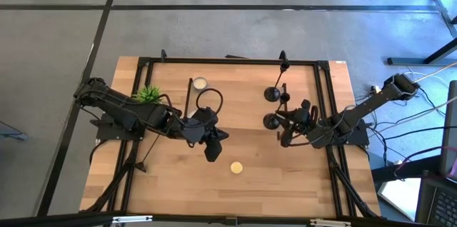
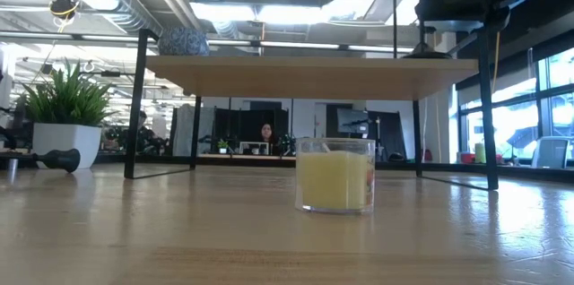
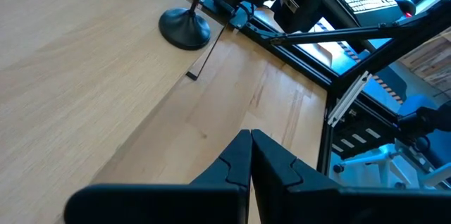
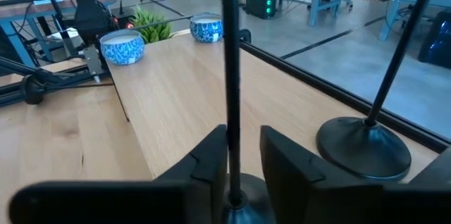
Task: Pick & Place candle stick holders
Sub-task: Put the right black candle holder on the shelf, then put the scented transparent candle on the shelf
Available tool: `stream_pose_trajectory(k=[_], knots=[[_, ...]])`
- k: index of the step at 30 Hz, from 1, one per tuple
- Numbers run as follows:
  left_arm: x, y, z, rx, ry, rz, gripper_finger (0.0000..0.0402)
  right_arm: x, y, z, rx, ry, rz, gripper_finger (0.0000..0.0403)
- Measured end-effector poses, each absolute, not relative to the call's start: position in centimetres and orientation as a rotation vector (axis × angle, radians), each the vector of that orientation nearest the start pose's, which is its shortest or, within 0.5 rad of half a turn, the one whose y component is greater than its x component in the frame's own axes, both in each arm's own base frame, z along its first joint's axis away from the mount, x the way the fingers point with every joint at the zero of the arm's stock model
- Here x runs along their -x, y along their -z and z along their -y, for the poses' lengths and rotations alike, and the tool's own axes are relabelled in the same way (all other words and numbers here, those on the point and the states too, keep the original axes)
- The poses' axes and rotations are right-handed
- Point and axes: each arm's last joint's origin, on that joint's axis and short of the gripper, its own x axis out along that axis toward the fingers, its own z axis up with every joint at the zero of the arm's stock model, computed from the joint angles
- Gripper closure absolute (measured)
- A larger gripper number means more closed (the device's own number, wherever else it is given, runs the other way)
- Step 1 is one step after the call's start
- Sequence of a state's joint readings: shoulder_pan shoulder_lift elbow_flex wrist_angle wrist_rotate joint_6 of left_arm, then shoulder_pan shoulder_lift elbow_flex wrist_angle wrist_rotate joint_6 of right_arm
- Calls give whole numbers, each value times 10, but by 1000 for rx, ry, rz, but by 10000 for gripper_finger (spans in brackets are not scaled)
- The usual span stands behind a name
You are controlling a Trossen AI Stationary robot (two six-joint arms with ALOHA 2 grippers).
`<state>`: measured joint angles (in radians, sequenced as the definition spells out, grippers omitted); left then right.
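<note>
right pincer (image 4: 243,164) partly open around candlestick (image 4: 230,76) stem; top cut off.

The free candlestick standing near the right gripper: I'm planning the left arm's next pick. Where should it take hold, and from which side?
Probably mid-stem, from the side. That candlestick stands on its base, its thin stem upright, so fingers can straddle it crosswise. The left gripper, shut and empty, sits nearby; the right gripper is around another candlestick's stem.
</note>
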<state>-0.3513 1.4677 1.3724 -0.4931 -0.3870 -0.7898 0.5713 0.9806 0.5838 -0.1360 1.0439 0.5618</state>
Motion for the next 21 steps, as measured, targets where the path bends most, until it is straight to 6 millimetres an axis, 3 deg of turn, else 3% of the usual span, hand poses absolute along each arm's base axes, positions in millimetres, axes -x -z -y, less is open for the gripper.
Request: stream_pose_trajectory(k=[11,21], knots=[[-305,-350,100,557,-246,-499,400,-174,-245,-84,-165,534,-215,305],[-305,-350,100,547,-244,-499,400,-162,-261,-86,-138,474,-195,304]])
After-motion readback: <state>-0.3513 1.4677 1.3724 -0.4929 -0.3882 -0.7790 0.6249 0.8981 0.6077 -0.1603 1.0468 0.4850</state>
